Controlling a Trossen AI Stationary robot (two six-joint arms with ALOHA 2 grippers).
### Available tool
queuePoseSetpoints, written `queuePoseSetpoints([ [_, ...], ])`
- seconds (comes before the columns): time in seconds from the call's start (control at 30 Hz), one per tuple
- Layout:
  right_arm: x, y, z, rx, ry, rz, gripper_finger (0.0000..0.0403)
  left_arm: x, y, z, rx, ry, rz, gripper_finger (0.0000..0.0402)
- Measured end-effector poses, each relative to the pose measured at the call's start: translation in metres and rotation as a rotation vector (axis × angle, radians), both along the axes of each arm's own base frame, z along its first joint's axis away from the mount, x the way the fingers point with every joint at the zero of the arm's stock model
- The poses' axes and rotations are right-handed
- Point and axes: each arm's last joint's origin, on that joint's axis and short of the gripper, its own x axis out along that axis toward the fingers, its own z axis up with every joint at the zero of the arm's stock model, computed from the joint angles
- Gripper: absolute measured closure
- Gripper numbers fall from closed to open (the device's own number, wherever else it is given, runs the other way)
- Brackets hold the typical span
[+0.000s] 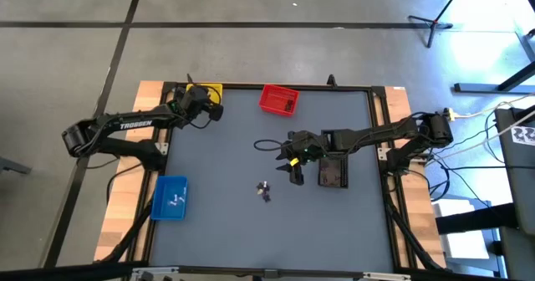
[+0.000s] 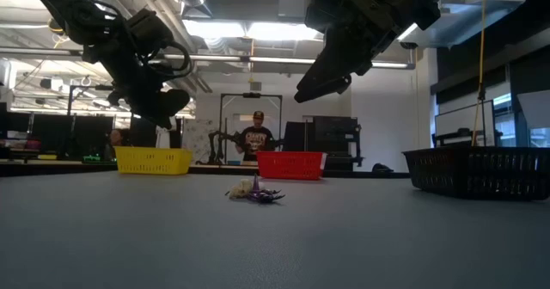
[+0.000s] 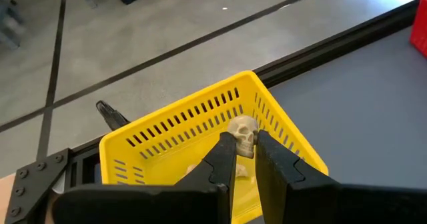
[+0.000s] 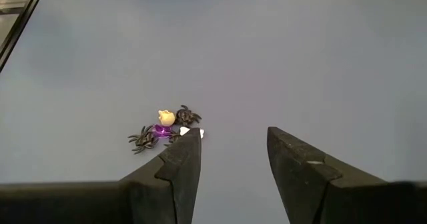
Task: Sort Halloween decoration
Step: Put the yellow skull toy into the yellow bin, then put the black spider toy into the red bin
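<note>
1. Grey concrete floor with dark tape lines surrounds the desk (image 1: 251,147) from above. The left gripper (image 1: 211,109) hangs at the yellow bin (image 1: 206,89), at ten o'clock on the desk. The right gripper (image 1: 294,166) hovers near centre, just past a small cluster of trinkets (image 1: 264,191) at six o'clock.
2. Level across the desk, people stand in the workshop behind. The cluster lies alone on the surface in front of the yellow bin and the red bin (image 2: 290,164).
3. Left wrist: the fingers pinch a pale tan skull (image 3: 243,135) over the yellow bin. I'd release only once it sits well inside the rim.
4. Right wrist: the fingers are spread, empty. A skull, purple piece and dark spiders (image 4: 142,141) lie touching, so it should single one out.
</note>
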Motion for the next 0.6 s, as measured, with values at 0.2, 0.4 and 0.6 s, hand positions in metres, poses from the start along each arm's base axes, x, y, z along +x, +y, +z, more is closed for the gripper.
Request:
queuePoseSetpoints([
  [0.2,0.0,0.0,0.0,0.0,0.0,0.0,0.023,0.0,0.0,0.0,0.0,0.0,0.0,0.0372],
  [0.4,0.0,0.0,0.0,0.001,0.0,0.0,0.023,0.0,0.0,0.0,-0.001,-0.004,0.002,0.0327],
  [0.6,-0.0001,0.0,-0.0001,0.0,0.0,0.0,0.023,0.0001,0.0,0.0,-0.002,-0.007,0.002,0.0298],
])
